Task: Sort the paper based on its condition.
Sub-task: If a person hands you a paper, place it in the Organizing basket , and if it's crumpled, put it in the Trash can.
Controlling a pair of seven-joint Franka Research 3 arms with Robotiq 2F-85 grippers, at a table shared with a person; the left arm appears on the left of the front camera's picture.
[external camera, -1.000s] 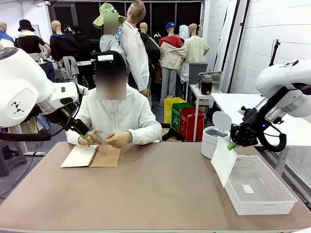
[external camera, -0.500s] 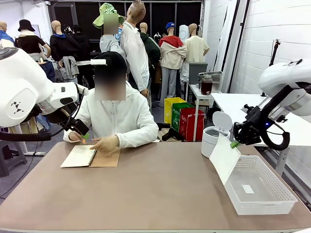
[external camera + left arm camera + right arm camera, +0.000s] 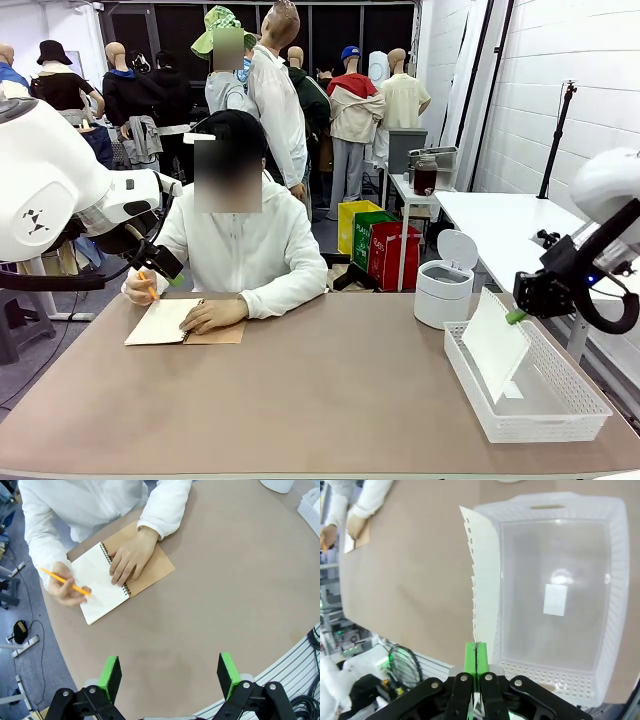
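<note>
The right gripper (image 3: pixel 517 316) is clamped on the top edge of a flat sheet of paper (image 3: pixel 492 345). The sheet hangs down over the white basket (image 3: pixel 550 420), seemingly lined up to be dropped in. A small white scrap (image 3: pixel 555 600) lies on the basket floor. The left gripper (image 3: pixel 170 672) hovers with its jaws wide apart near the notebook (image 3: pixel 102 582) the person is writing in, probably waiting for the next sheet.

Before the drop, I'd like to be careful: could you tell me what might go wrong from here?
The right claw pinches the sheet by one edge, right along the wall of the basket; released here, it might catch the rim and slip onto the table. Lowered further, the thin sheet could buckle and crease. The open left claw hangs near the person's hand.
</note>
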